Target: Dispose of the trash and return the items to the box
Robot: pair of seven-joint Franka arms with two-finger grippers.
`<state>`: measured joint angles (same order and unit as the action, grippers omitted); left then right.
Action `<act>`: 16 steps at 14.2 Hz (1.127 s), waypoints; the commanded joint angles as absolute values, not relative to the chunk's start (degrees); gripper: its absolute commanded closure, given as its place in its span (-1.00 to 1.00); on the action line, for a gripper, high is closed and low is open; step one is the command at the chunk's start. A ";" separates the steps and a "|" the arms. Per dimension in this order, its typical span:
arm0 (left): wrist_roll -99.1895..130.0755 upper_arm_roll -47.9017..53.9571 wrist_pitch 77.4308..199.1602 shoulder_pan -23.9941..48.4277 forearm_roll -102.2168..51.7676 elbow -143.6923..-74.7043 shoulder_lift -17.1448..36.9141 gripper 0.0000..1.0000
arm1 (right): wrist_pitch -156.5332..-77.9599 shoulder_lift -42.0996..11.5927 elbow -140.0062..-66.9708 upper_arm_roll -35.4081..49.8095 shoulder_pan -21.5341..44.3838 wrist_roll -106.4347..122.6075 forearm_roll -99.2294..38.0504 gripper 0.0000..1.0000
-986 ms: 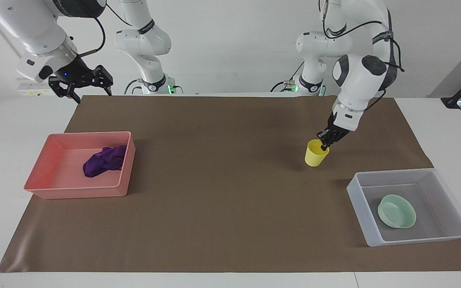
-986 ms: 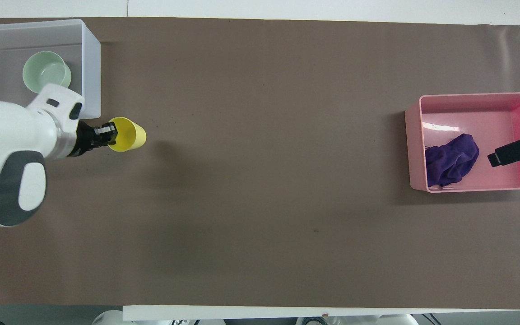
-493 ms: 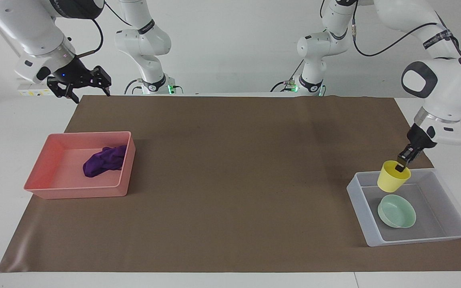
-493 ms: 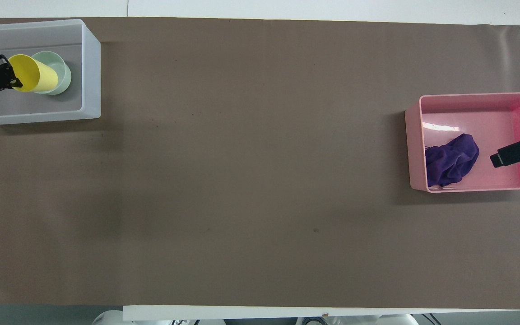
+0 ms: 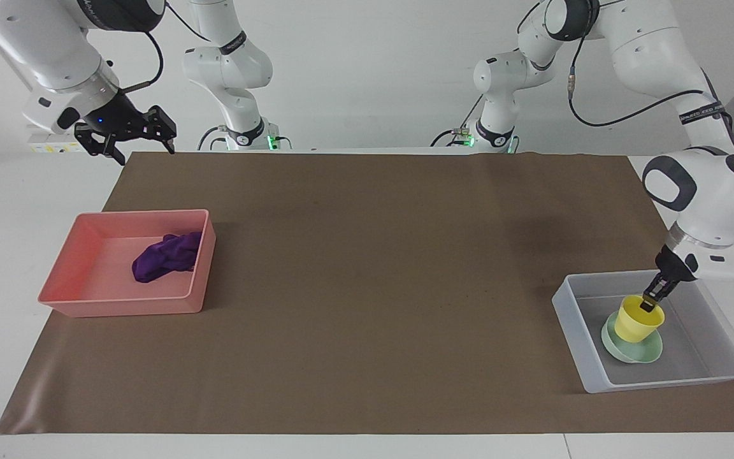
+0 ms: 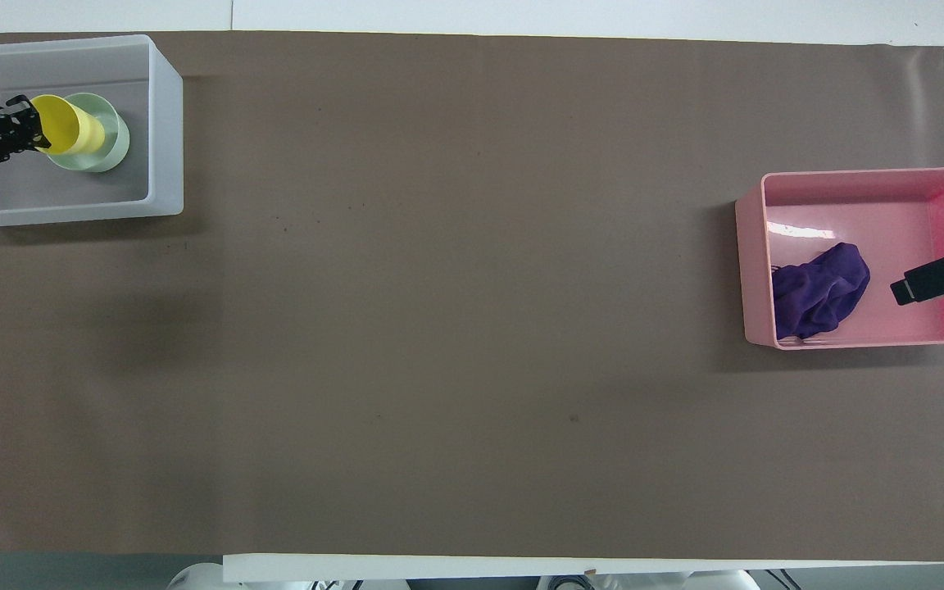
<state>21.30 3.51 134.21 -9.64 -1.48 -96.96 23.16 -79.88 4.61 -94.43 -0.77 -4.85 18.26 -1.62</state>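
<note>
My left gripper [image 5: 651, 302] is shut on the rim of the yellow cup [image 5: 638, 322] and holds it upright, its base down in the mint-green bowl [image 5: 623, 350]. The bowl lies on the floor of the translucent box [image 5: 569, 325] at the left arm's end of the table. In the overhead view the cup [image 6: 72, 135] covers part of the bowl [image 6: 110, 150]. The purple cloth wad [image 5: 166, 255] lies in the pink tray [image 5: 118, 307] at the right arm's end. My right gripper [image 5: 144, 148] is open and empty, raised over the pink tray, and waits.
A brown mat [image 5: 367, 287] covers the table between the pink tray and the box [image 6: 165, 123]. In the overhead view a black part of my right gripper [image 6: 939, 279] shows over the pink tray [image 6: 849, 184], beside the cloth [image 6: 816, 291].
My left gripper carried the yellow cup from the mat beside the box, over the box's rim, and lowered it into the mint-green bowl. The right gripper barely moved.
</note>
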 commanded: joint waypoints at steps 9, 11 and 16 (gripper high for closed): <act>18.12 4.22 118.86 -7.30 -0.44 -97.73 11.01 -1.00 | -80.16 5.63 -95.71 -0.53 -5.27 19.34 -1.41 -0.99; 16.18 4.22 112.97 -5.72 -0.35 -98.69 6.44 -1.00 | -80.16 5.63 -95.71 -0.53 -5.27 19.34 -1.41 -0.99; 6.86 4.48 98.03 -2.46 -0.44 -98.61 -4.20 -1.00 | -80.16 5.71 -95.71 -0.53 -5.27 19.34 -1.41 -0.99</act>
